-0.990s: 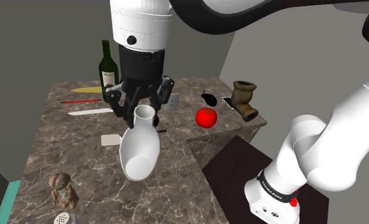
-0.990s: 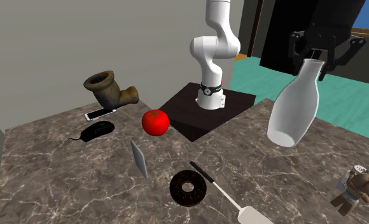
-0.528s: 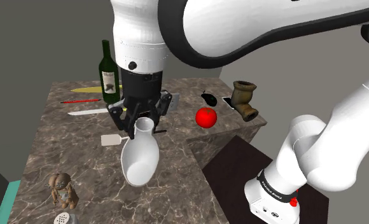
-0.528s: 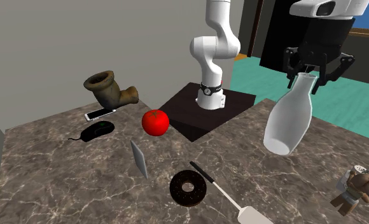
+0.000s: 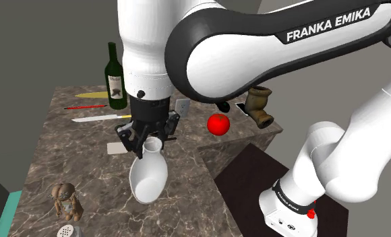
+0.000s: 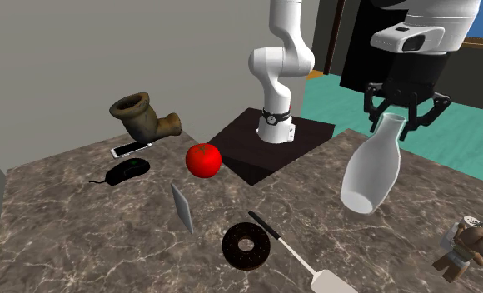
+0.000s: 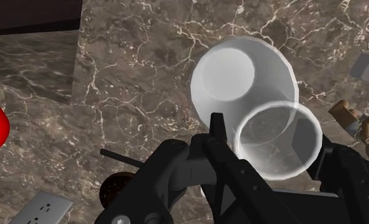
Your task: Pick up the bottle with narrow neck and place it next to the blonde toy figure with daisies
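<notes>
A plain white bottle with a narrow neck (image 5: 148, 176) hangs tilted over the marble table (image 5: 86, 168), base lowermost. My black gripper (image 5: 150, 138) is shut on its neck near the mouth. The second exterior view has the gripper (image 6: 395, 125) above the bottle (image 6: 369, 171), whose base is low over the tabletop. In the wrist view the fingers (image 7: 219, 130) clasp the open mouth of the bottle (image 7: 240, 70). The toy figure (image 5: 66, 200) stands near the table's front corner, apart from the bottle, and also appears as the toy figure (image 6: 469, 250) and as the toy figure (image 7: 355, 121).
A green wine bottle (image 5: 114, 77) stands at the back. A red ball-like fruit (image 6: 203, 160), a brown pipe-shaped object (image 6: 144, 116), a phone (image 6: 131, 149), a dark mouse (image 6: 130, 171), a chocolate donut (image 6: 246, 246) and a spatula (image 6: 294, 254) lie on the table. A shaker (image 5: 66, 231) stands by the toy.
The gripper has come down with the bottle, bringing its base closer to the tabletop. The grip on the neck is unchanged.
</notes>
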`<state>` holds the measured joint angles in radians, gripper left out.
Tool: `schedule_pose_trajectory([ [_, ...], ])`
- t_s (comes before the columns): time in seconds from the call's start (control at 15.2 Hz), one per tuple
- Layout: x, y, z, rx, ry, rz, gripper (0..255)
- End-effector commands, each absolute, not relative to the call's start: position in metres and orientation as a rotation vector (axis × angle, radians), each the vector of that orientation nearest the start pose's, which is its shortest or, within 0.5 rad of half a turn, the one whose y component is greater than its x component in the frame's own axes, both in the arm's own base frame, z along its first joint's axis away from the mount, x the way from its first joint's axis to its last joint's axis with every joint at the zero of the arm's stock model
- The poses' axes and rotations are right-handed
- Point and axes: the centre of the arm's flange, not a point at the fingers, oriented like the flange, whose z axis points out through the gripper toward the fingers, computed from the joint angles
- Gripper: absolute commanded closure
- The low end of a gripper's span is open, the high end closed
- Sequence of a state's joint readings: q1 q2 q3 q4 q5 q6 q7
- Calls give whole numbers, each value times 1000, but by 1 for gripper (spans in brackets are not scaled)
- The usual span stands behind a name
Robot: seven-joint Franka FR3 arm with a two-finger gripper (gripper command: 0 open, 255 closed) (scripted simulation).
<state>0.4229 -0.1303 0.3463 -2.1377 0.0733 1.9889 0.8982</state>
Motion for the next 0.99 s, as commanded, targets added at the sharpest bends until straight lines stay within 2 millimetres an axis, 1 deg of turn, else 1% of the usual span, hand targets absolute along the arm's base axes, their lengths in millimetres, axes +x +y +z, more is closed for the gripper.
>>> schedule_pose_trajectory([
  [0.0,361,362,446,-3134,256,52,255],
  [0.13,361,362,433,-3134,256,52,255],
  [0.66,361,362,433,-3134,256,52,255],
  [0.73,361,362,433,-3134,256,52,0],
  [0.92,361,362,433,-3134,256,52,0],
])
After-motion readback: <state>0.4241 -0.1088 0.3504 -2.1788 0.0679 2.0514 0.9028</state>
